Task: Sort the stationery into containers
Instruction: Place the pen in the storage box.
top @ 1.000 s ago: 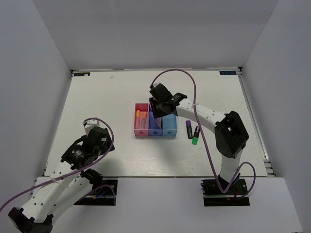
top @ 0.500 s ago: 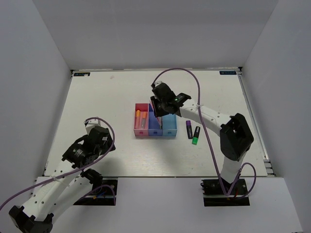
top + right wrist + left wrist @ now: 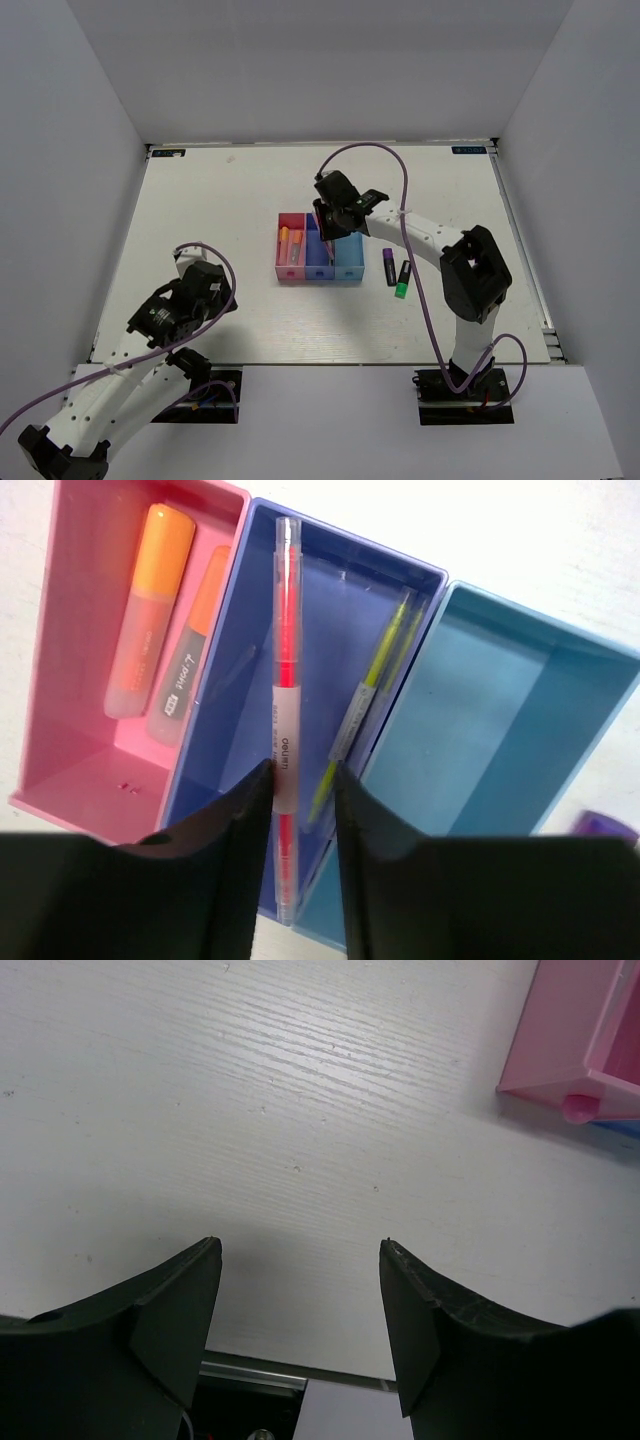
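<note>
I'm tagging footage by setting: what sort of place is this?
Probably a robot test cell in a lab: plain white walls enclose a white table, a left arm and right arm are bolted at its near edge.

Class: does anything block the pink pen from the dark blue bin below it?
Nothing visible. The right gripper stands open around the pink pen over the blue bin; a yellow pen lies along its side.

Right arm (image 3: 420, 235) reaches forward, right gripper (image 3: 300, 780) pointing down, fingers parted around the thin pink-red pen (image 3: 286, 630); left gripper (image 3: 300, 1255) hangs low, jaws spread wide
</note>
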{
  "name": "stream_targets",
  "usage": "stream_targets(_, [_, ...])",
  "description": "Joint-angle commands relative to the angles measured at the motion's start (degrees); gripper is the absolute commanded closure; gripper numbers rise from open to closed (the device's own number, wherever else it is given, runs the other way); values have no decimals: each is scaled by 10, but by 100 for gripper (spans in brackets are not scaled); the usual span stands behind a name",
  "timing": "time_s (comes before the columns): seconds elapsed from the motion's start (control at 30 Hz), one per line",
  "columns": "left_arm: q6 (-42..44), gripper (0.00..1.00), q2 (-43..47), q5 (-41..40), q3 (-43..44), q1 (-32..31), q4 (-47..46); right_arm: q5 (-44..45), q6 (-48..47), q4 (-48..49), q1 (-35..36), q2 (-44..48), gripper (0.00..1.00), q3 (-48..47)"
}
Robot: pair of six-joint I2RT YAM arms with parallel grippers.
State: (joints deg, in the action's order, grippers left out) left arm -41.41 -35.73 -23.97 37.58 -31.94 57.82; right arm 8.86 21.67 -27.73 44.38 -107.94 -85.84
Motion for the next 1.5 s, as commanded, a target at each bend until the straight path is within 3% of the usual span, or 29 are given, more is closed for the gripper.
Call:
stream_targets(0.0, [-3, 26, 2, -2, -5, 3, -5, -6, 1, 5, -3, -1, 63, -26])
stream_targets(0.1, [-3, 26, 1, 1, -8, 4, -8, -14, 3, 7, -5, 0, 60, -26])
stream_targets(0.17, [-6, 26, 2, 2, -9, 3, -8, -14, 4, 6, -4, 0, 64, -25])
stream_targets(0.23, [-5, 26, 3, 3, -10, 4, -7, -17, 6, 7, -5, 0, 74, -25])
stream_targets(0.27, [-4, 26, 2, 1, -9, 4, -6, -17, 7, 5, -7, 0, 95, -25])
stream_targets(0.33, [-5, 26, 4, 1, -9, 4, -6, -16, 7, 7, -8, 1, 99, -25])
stream_targets(0.37, [-5, 26, 5, 1, -9, 4, -4, -17, 8, 6, -6, -1, 96, -24])
stream_targets(0.43, [-4, 26, 5, 2, -8, 4, -4, -17, 8, 6, -7, 2, 73, -23])
stream_targets(0.47, [-5, 26, 4, 2, -8, 5, -3, -17, 7, 7, -10, 2, 68, -22])
stream_targets(0.63, [-5, 26, 4, 1, -8, 4, -4, -23, 9, 9, -11, 3, 54, -21])
stream_targets(0.73, [-5, 26, 5, 1, -8, 3, -3, -24, 11, 9, -12, 1, 54, -21])
stream_targets(0.8, [-5, 26, 4, 2, -8, 4, -5, -28, 14, 9, -11, 0, 64, -23])
stream_targets(0.83, [-6, 26, 5, 1, -8, 3, -2, -27, 16, 8, -13, -2, 75, -23])
stream_targets(0.87, [-5, 26, 4, 2, -8, 3, -3, -28, 17, 7, -11, -3, 77, -23])
stream_targets(0.9, [-4, 26, 5, 1, -8, 4, -2, -28, 17, 7, -12, -3, 77, -23])
stream_targets(1.07, [-4, 26, 4, 1, -8, 3, -3, -28, 18, 10, -12, 0, 58, -20])
stream_targets(1.47, [-7, 26, 7, 3, -11, 4, -3, -26, 18, 13, -12, 1, 56, -17])
